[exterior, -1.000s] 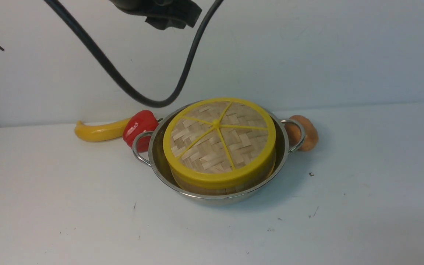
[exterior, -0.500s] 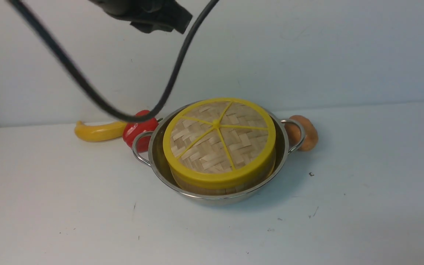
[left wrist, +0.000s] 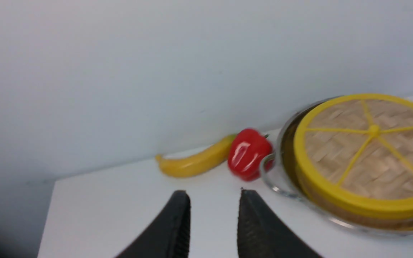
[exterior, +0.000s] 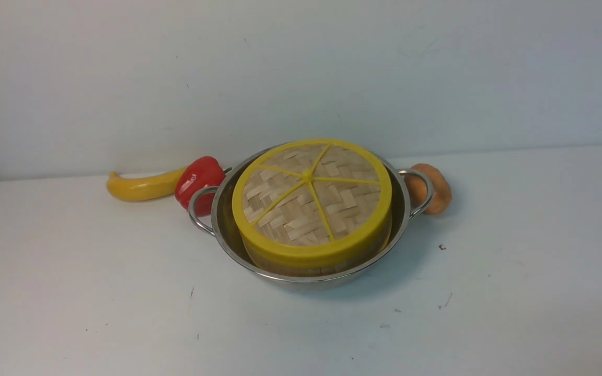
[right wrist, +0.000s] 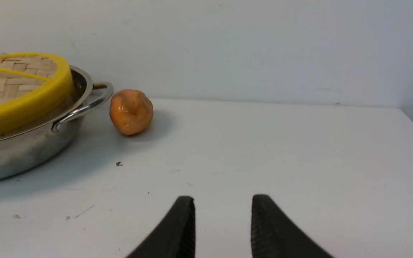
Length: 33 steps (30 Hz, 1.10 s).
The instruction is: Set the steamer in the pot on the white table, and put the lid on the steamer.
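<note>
The left hand (left wrist: 213,222) shows only in its own wrist view, its two black fingers apart with nothing between them. The right hand (right wrist: 222,225) is the same in its wrist view, open and empty above the bare worktop (exterior: 123,313).

Farther back, the shiny pot (exterior: 309,279) sits flat on the worktop, one wire handle to each side. The steamer (exterior: 301,266) stands upright inside it. The round lid (exterior: 309,201) lies on the steamer, tipped a little, so what is inside is hidden.

A red pepper (exterior: 199,180) and a yellow banana (exterior: 141,187) lie by the pot's left handle. An orange ball (exterior: 437,188) sits by the right handle.
</note>
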Tool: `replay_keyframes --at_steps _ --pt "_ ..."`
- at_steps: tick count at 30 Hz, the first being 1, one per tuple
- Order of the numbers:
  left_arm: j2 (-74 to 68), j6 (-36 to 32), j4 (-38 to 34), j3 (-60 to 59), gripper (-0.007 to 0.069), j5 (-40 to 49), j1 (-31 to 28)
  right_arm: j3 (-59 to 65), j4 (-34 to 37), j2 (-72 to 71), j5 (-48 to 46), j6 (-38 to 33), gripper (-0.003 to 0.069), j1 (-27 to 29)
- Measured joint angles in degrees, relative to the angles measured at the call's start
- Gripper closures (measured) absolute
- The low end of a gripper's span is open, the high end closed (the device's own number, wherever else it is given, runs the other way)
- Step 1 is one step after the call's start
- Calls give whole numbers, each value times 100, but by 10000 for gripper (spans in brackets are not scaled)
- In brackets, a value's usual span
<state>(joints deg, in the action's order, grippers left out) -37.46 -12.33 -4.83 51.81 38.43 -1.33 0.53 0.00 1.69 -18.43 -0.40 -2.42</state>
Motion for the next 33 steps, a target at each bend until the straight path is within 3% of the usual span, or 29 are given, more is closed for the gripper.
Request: replay_keyframes --at_steps 3,12,33 --pt "678 5 -35 -1216 439 -501 -342 0 0 0 0 0 417 0" --pt "2630 34 -332 -3733 414 -1454 -431 0 0 0 0 0 417 0" --pt "3675 38 -222 -5074 384 -1588 -431 0 0 0 1 0 417 0"
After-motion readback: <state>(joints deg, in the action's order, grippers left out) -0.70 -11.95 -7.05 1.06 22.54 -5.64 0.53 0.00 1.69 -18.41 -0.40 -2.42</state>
